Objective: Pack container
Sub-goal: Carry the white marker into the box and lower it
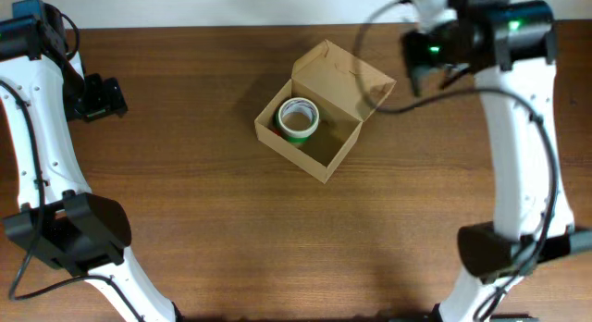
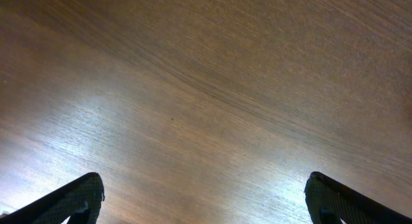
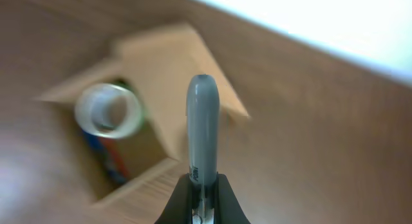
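One tape roll lies in the open container, just ahead of my right jaws, closed on a slim grey object; left jaws spread, well apart. I'd nudge the upright flap lid over from its top edge.

Right pincer: black fingers closed on a slim grey object, upright at centre frame.
Container: tan cardboard, open, flap raised; blurred.
Tape roll: pale ring inside the container, over something blue and red, unidentifiable.
Surface: brown wood.
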